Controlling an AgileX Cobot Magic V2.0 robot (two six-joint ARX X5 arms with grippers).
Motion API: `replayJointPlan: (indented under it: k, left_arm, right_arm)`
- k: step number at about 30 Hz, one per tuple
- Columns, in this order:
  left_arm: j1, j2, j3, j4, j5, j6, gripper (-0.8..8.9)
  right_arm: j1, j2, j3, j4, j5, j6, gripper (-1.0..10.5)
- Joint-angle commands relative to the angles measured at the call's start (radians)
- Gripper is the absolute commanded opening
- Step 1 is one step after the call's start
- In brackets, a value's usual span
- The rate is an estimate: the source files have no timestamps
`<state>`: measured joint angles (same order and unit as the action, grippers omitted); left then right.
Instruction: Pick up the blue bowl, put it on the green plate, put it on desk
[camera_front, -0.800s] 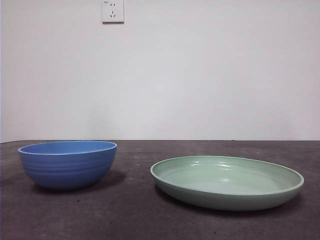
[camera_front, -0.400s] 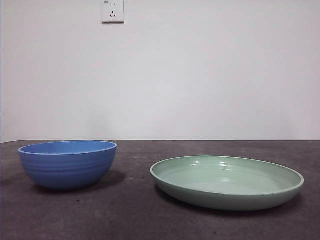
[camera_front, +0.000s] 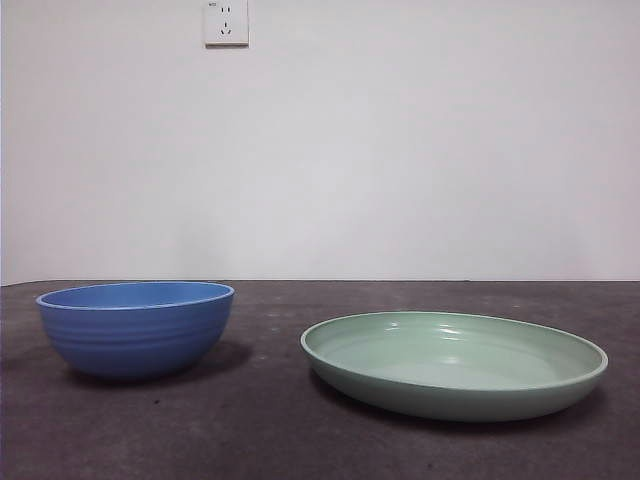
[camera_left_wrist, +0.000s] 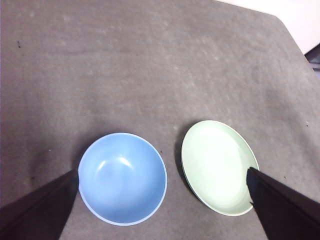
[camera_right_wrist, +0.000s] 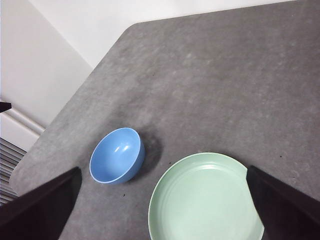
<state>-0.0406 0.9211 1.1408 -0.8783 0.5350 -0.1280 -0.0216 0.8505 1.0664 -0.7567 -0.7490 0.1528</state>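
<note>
The desk (camera_front: 270, 430) carries just two things, and nothing on it suggests the task has begun. The plate (camera_front: 455, 362) lies flat and bare on one side, its well holding nothing. The bowl (camera_front: 136, 327) stands upright beside it on the desk — near, with a clear strip of tabletop between the two, not touching. From above, the left wrist view shows the same pair side by side: bowl (camera_left_wrist: 122, 178), plate (camera_left_wrist: 219, 166), and the desk (camera_left_wrist: 150, 75) spreading bare around them.

Neither arm appears in the front view, so both are held high and well apart from the things. The left gripper (camera_left_wrist: 162, 200) hangs over the pair with its jaws wide apart, the bowl sitting nearer one jaw and the plate nearer the other; it holds nothing. The right gripper (camera_right_wrist: 162, 200) also has its jaws spread and empty, looking down on the plate (camera_right_wrist: 205, 197) and, further off, the bowl (camera_right_wrist: 117, 155).

So every step is still to do, as I judge it — grasp the bowl, lift it, set it in the plate, then bring it back to the desk.
</note>
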Motion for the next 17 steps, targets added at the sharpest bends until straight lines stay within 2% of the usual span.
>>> replayJointPlan:
  k: [1,6,9,13,17]
  left_arm:
    - [-0.001,0.007,0.019,0.011,0.008,0.014,7.11]
    - [-0.001,0.016,0.019,0.005,0.008,0.010,7.04]
    - [-0.001,0.047,0.019,-0.010,-0.001,0.012,6.68]
    - [-0.001,0.123,0.019,-0.045,-0.103,0.054,6.52]
    - [-0.001,0.224,0.019,-0.063,-0.119,0.076,6.52]
  right_arm:
    - [0.000,0.004,0.020,0.005,-0.003,-0.011,5.7]
    - [0.000,0.004,0.020,0.003,-0.010,-0.004,5.7]
    - [0.000,0.004,0.020,-0.001,-0.013,-0.004,5.7]
    - [0.000,0.004,0.020,-0.002,-0.014,-0.004,5.7]
    - [0.000,0.004,0.020,-0.008,-0.014,-0.008,5.7]
